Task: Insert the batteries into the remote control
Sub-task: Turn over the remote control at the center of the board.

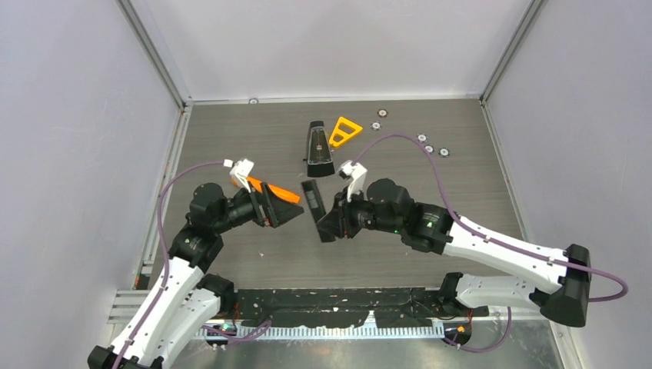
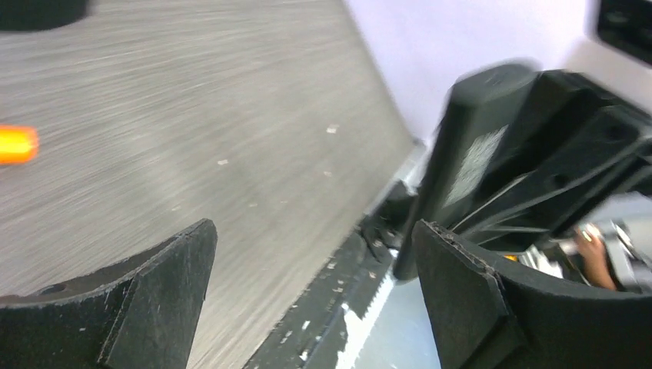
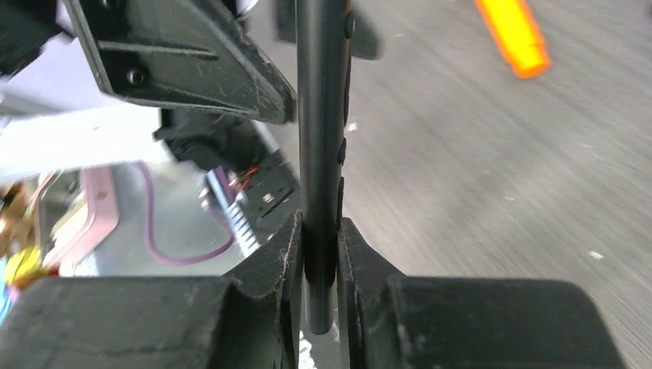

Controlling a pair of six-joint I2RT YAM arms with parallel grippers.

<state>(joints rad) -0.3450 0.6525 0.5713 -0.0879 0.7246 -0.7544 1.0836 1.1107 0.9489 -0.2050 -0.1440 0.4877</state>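
My right gripper [image 1: 323,224] is shut on the remote control [image 1: 311,197], a slim black bar held on edge above the table's middle. In the right wrist view the remote [image 3: 323,115] stands clamped between the pads, its small buttons facing right, with the gripper [image 3: 321,246] closed round its lower end. My left gripper [image 1: 291,214] is open and empty, just left of the remote. In the left wrist view its jaws [image 2: 315,261] stand wide apart, with the remote [image 2: 461,161] ahead to the right. No batteries show in any view.
An orange tool [image 1: 274,191] lies behind the left gripper. A tapered black case [image 1: 318,142] and a yellow triangle [image 1: 344,131] lie at the back middle. Several small silver discs [image 1: 429,148] are scattered at the back right. Walls enclose three sides.
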